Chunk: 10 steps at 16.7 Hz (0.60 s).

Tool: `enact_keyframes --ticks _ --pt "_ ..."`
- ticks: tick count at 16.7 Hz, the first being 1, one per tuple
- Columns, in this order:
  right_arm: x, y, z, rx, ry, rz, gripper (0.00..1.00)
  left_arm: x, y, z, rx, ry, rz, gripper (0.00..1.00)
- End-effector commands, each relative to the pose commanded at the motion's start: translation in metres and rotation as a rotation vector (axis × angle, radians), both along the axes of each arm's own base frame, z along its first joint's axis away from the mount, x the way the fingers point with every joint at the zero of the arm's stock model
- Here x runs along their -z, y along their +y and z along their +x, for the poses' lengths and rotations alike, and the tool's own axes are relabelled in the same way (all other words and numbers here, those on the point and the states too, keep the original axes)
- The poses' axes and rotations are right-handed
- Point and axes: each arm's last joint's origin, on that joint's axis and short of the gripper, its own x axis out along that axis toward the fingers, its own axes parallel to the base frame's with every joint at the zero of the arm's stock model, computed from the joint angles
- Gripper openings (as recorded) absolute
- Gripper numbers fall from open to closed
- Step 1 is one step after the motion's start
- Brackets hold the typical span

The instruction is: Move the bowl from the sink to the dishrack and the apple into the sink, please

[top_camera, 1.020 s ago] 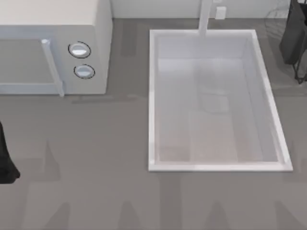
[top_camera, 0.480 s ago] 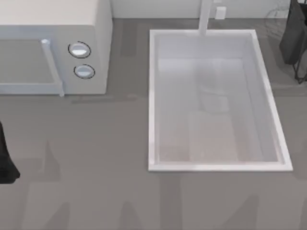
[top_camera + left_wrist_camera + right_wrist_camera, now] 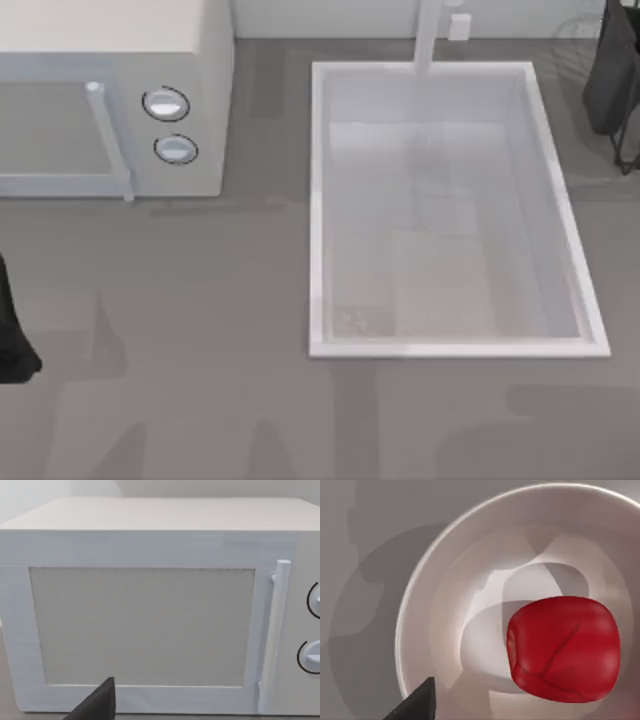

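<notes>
Under right wrist camera: apple [image 3: 563,649] lying inside white dish [image 3: 427,610].

Soft, even light fills all three views, with no hard highlights. In the top view the grey table [image 3: 220,300] carries faint, blurry-edged shadows: pale vertical streaks low in the frame and a broader dark patch at the lower right. A thin shadow band runs under the microwave [image 3: 190,60]. The sink [image 3: 318,200] floor looks washed out, with dim, smeared reflections and a slightly warmer patch near its lower edge. The left wrist view is bright and flat, nearly shadowless. In the right wrist view a white dish [image 3: 445,595] shows overlapping soft grey shadows, and the apple [image 3: 563,648] has a mild sheen.
</notes>
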Motion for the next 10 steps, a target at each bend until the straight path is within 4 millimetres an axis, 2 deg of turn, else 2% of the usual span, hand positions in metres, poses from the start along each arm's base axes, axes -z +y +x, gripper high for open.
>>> enact_keyframes --ticks 5,10 --pt "0.011 -0.024 0.03 -0.001 0.278 0.082 1.0 0.0 0.0 0.0 0.0 0.0 0.0 1.0" --pt "0.013 -0.028 0.035 -0.001 0.316 0.096 1.0 0.0 0.0 0.0 0.0 0.0 0.0 1.0"
